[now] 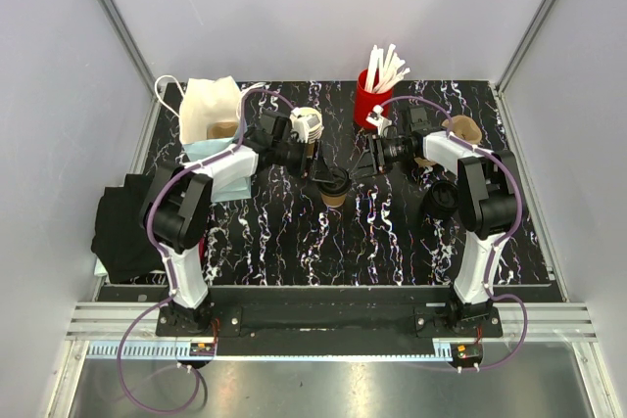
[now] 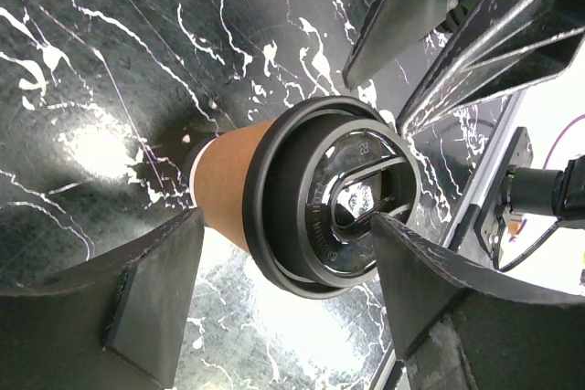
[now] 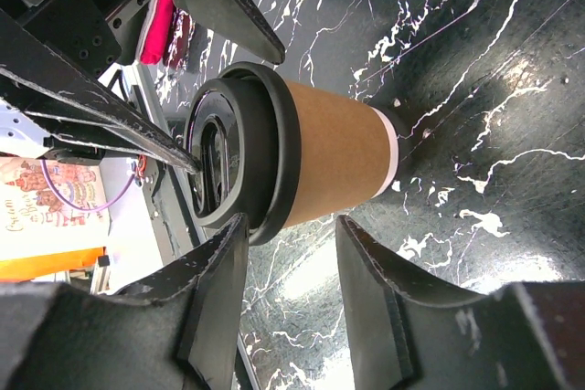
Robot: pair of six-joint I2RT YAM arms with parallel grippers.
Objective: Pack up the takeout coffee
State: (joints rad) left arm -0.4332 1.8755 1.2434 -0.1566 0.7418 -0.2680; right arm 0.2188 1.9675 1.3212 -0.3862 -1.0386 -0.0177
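The takeout coffee (image 1: pixel 334 188) is a brown paper cup with a black lid (image 2: pixel 343 198) on it, standing upright mid-table between both arms. My left gripper (image 1: pixel 315 171) is open wide above it. In the left wrist view (image 2: pixel 285 226) one fingertip (image 2: pixel 379 226) is on each side of the cup. My right gripper (image 1: pixel 361 171) is open beside the cup (image 3: pixel 334 148) from the other side. Its two fingers (image 3: pixel 291 221) have nothing between them, and one tip (image 3: pixel 239 226) is close to the lid's rim.
A red cup of white sticks (image 1: pixel 373 95) stands at the back. A cream bag (image 1: pixel 211 110) sits at the back left. Brown cups (image 1: pixel 460 129) lie at the back right, with a dark round object (image 1: pixel 438 203) near the right arm. Black cloth (image 1: pixel 122 227) lies off the table's left edge.
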